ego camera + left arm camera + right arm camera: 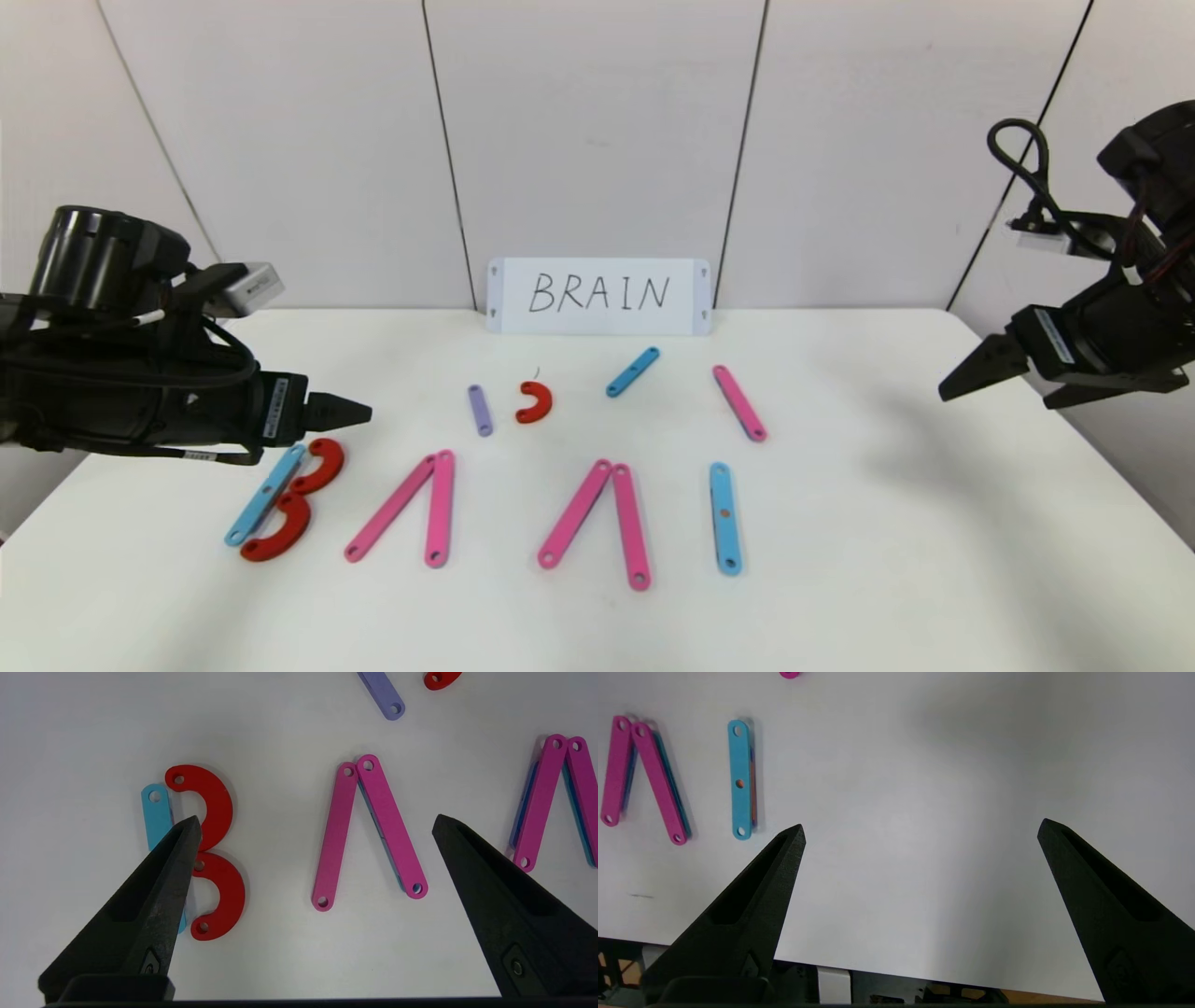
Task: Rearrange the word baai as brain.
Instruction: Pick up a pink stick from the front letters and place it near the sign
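The table (pixel 934 523) is carrying the word (pixel 485 509) along its near side, with spare strips (pixel 739 402) lying behind it near the card (pixel 597 296). The pieces are looking light, stiff, thin and slippery, so pinching across a strip's narrow width seems best. The left gripper (pixel 317 826) is hovering over the B and first A with jaws apart; the right gripper (pixel 920 830) is waiting, jaws apart, near the table's right edge.
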